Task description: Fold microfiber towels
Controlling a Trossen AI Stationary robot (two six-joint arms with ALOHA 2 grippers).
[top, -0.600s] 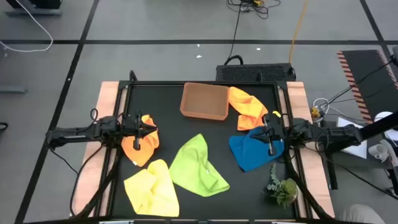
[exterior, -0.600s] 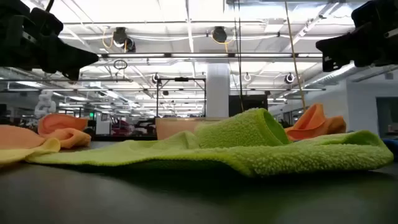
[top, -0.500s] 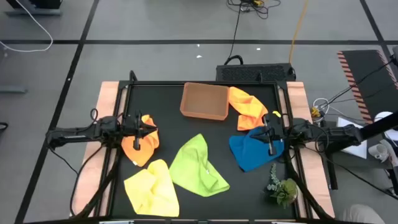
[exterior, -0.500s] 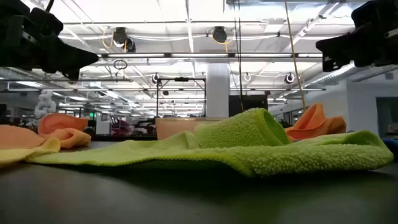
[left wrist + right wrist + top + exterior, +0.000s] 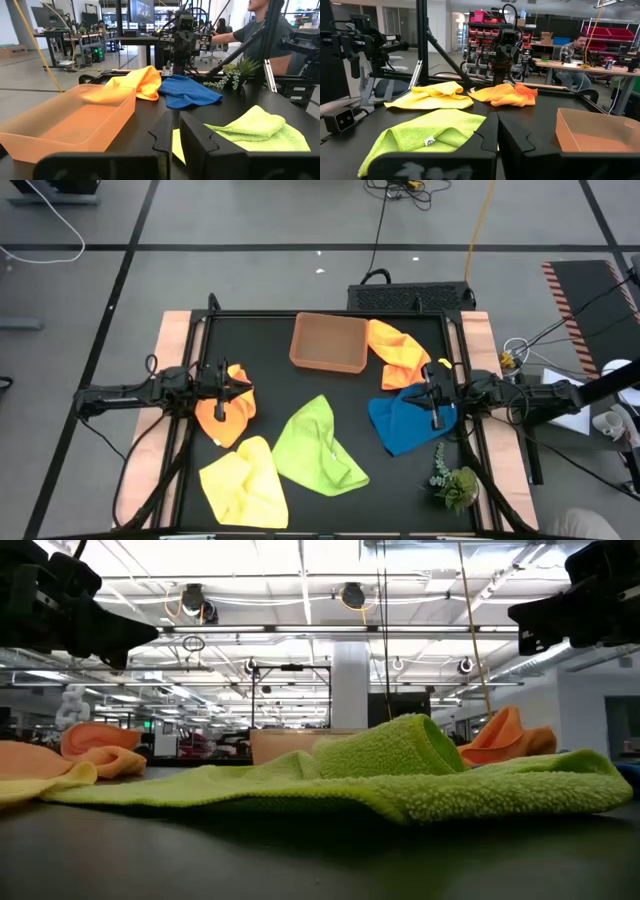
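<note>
Five towels lie crumpled on the black table: an orange one at the left, a yellow one at the near left, a lime green one in the middle, a blue one at the right, and a second orange one beside the tray. My left gripper hangs level above the left orange towel, shut to a thin slit, with nothing in it. My right gripper hangs level above the blue towel, shut and also with nothing in it.
A brown rectangular tray stands at the far middle of the table. A small green plant sprig lies at the near right corner. Wooden strips border the table's left and right sides. People sit at desks beyond the table.
</note>
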